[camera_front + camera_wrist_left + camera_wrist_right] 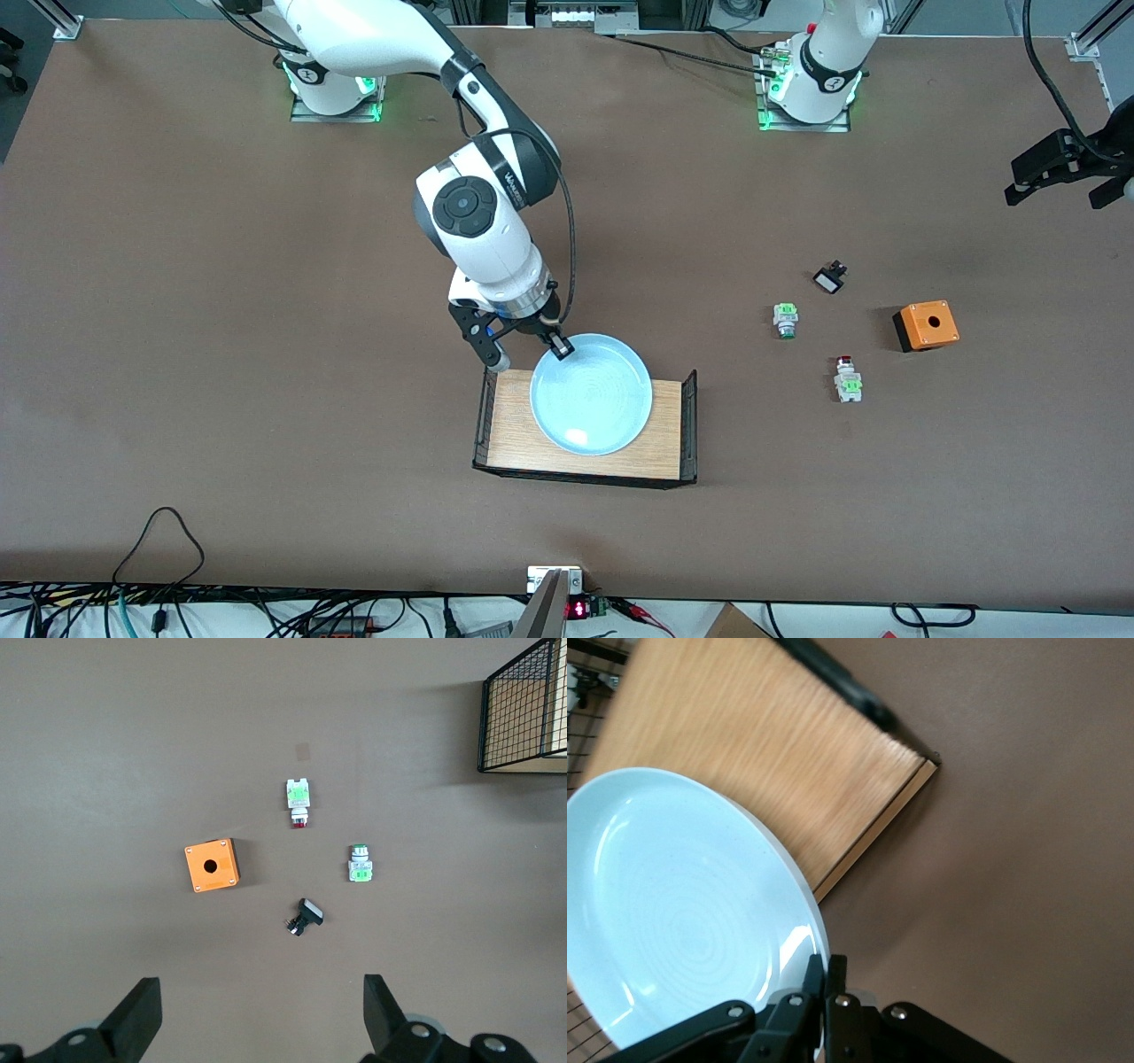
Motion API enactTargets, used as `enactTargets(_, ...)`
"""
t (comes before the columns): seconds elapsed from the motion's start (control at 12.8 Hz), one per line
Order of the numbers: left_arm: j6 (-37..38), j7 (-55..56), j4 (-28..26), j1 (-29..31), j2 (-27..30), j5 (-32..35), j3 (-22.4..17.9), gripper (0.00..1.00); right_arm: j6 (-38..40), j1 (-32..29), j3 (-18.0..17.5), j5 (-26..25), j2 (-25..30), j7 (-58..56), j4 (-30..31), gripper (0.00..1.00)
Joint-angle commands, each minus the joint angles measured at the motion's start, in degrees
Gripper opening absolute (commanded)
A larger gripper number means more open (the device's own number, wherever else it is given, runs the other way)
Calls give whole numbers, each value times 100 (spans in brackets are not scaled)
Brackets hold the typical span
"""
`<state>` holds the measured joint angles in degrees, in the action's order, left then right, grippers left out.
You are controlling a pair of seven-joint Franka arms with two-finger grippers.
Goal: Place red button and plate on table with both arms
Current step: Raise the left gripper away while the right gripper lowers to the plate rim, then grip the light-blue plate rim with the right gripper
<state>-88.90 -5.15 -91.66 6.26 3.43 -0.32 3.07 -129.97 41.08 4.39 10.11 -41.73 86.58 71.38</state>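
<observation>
The pale blue plate (592, 394) lies on a light-wood tray (514, 434). My right gripper (560, 347) is shut on the plate's rim at the edge toward the robots' bases. In the right wrist view the fingers (826, 966) pinch the rim of the plate (673, 904). The red button (846, 377) lies on its side on the brown table (266, 310), toward the left arm's end. My left gripper (1067, 168) hangs open and empty high over that end of the table. From its wrist view the red button (299, 802) lies well clear of the open gripper (261, 997).
A green-capped switch (785, 319), a small black-and-white part (830, 278) and an orange box (926, 325) with a hole lie near the red button. The tray has black mesh ends (689, 425). Cables run along the table edge nearest the camera.
</observation>
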Motion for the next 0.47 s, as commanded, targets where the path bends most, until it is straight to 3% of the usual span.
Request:
enactTargets(0.0, 57, 32, -28, -19, 61, -82, -8, 100, 139, 93, 80, 79, 349, 34, 33, 0)
enactTargets(0.39, 74, 40, -28, -19, 105, -82, 10, 100, 945, -284, 71, 210, 1192, -71, 191, 0)
